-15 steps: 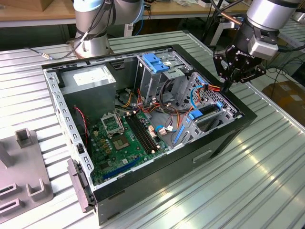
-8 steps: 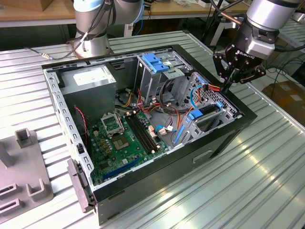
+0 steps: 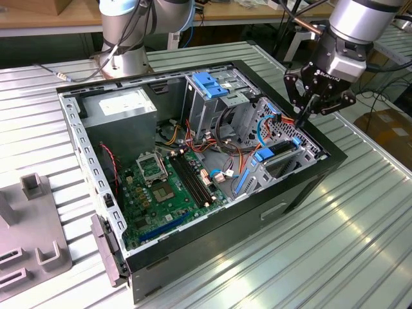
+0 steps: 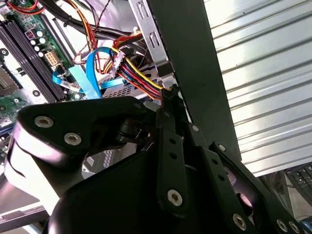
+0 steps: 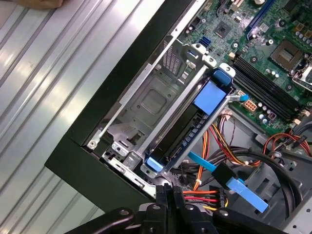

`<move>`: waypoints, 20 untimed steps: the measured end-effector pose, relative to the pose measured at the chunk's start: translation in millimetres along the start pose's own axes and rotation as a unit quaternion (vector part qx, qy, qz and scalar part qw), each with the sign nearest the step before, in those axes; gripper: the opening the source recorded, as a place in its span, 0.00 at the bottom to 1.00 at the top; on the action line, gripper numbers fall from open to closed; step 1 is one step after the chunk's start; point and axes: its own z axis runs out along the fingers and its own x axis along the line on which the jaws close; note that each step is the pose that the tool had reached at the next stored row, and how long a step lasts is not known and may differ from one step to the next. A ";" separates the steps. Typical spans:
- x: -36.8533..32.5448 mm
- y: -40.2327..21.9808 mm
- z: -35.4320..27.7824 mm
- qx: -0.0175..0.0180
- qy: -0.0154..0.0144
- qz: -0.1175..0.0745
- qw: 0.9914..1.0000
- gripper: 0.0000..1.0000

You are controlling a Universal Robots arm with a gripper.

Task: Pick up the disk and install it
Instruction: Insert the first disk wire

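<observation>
The gripper (image 3: 304, 118) hovers at the case's (image 3: 225, 232) rim on the exterior view's right, jaws pressed together, pinching nothing. The disk (image 3: 282, 153) sits in its bay just below, inside the case.

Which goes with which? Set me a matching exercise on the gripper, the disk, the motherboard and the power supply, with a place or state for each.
1 gripper
2 disk
3 motherboard
4 power supply

A green, flat on the floor of the case
B grey box in the case corner toward the exterior view's left
C shut, above the case wall at the exterior view's right
D lying in the drive bay, blue rails along it

Pairs: 1-C, 2-D, 3-A, 4-B
</observation>
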 end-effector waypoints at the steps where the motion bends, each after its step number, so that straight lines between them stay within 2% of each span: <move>1: -0.3 0.5 0.2 0.000 0.000 0.001 1.000 0.16; 4: -0.4 0.5 0.6 -0.001 0.001 0.018 1.000 0.16; 6: -0.5 0.6 1.0 -0.001 0.001 0.035 0.999 0.16; 7: -0.5 0.6 1.4 -0.002 0.001 0.049 0.999 0.16; 12: -0.5 0.6 2.3 -0.003 0.002 0.085 0.996 0.16; 14: -0.9 1.1 2.8 -0.003 0.003 0.091 0.996 0.16; 20: -6.7 8.8 3.2 -0.003 0.003 0.092 0.996 0.16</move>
